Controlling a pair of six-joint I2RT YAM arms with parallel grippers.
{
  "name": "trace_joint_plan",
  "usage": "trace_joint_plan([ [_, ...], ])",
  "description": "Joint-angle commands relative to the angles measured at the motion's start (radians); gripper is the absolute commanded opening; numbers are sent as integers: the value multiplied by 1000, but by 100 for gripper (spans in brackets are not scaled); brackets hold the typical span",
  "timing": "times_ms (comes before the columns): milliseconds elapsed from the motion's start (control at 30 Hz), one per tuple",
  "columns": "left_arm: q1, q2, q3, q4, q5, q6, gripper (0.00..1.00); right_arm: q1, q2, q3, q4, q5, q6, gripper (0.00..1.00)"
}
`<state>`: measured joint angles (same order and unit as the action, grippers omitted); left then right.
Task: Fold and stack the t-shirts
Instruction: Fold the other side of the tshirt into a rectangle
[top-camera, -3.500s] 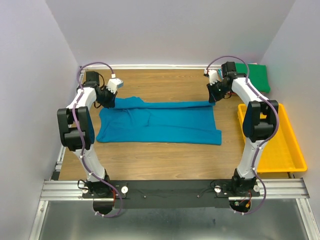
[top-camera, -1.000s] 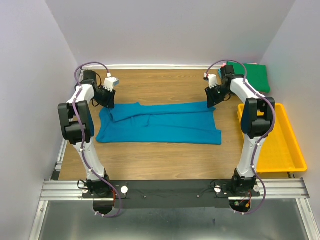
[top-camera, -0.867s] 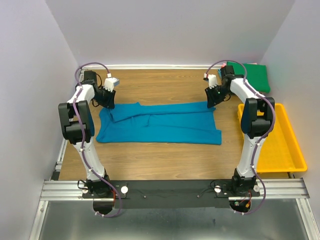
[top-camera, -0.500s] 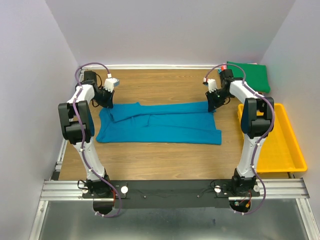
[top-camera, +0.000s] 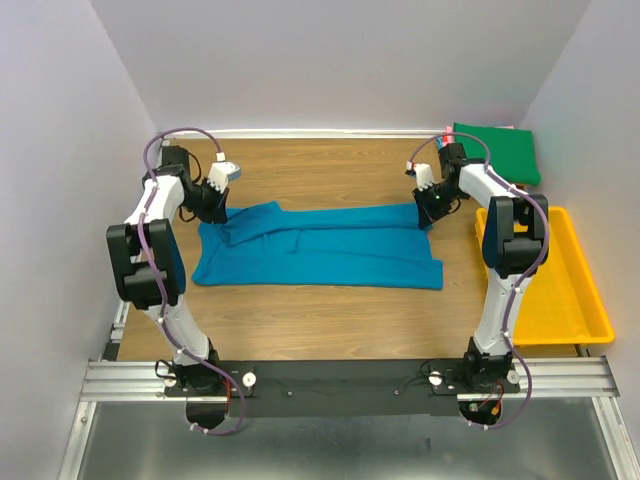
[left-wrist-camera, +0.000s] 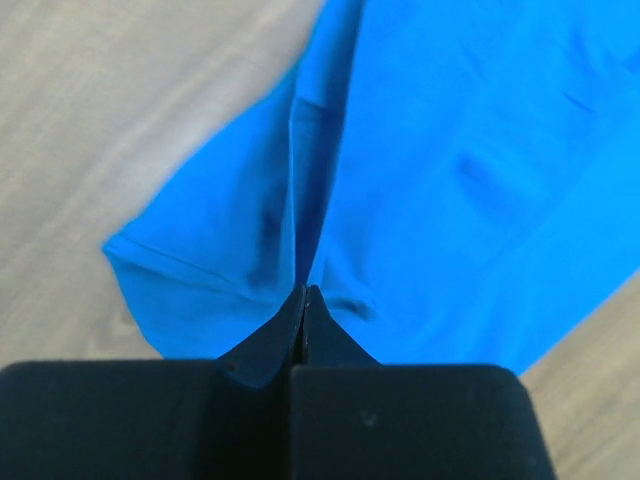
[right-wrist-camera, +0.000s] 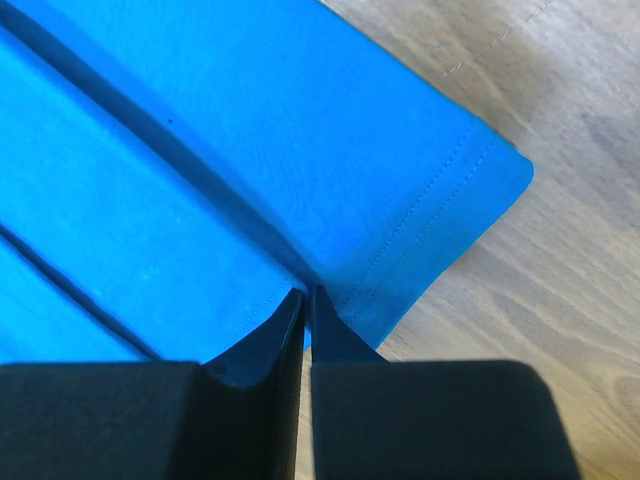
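Observation:
A teal-blue t-shirt (top-camera: 320, 250) lies spread across the middle of the wooden table, folded lengthwise with its far edge turned over. My left gripper (top-camera: 215, 205) is shut on the shirt's far left edge; the left wrist view shows a pinched ridge of blue cloth (left-wrist-camera: 305, 200) between the closed fingertips. My right gripper (top-camera: 430, 208) is shut on the shirt's far right hem corner (right-wrist-camera: 420, 230). A folded dark green t-shirt (top-camera: 500, 150) lies at the far right corner. A bit of pink cloth shows beside it.
A yellow plastic tray (top-camera: 560, 290) stands at the right edge of the table, beside the right arm. Grey walls close in the table at the back and both sides.
Both grippers have shifted slightly over the last second: the right one moved a little nearer and lower, the left arm swung slightly outward. The shirt's far edge stays folded over.

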<state>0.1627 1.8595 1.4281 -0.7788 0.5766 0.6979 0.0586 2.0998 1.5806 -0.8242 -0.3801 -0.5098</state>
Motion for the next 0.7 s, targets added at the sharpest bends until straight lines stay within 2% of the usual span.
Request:
trace_joint_plan([
  [0, 0, -83, -81, -96, 75, 109, 0, -3, -40, -18, -26, 33, -29, 12],
  [267, -17, -201, -302, -184, 78, 330, 0, -5, -34, -30, -26, 52, -38, 10],
  [500, -80, -266, -428, -221, 106, 403, 0, -3, -15, -24, -26, 67, -45, 7],
  [600, -104, -272, -445, -209, 72, 400, 0, -3, -15, -27, -26, 73, -52, 7],
  [667, -106, -266, -440, -209, 37, 405, 8, -3, -23, -33, -30, 76, -61, 10],
])
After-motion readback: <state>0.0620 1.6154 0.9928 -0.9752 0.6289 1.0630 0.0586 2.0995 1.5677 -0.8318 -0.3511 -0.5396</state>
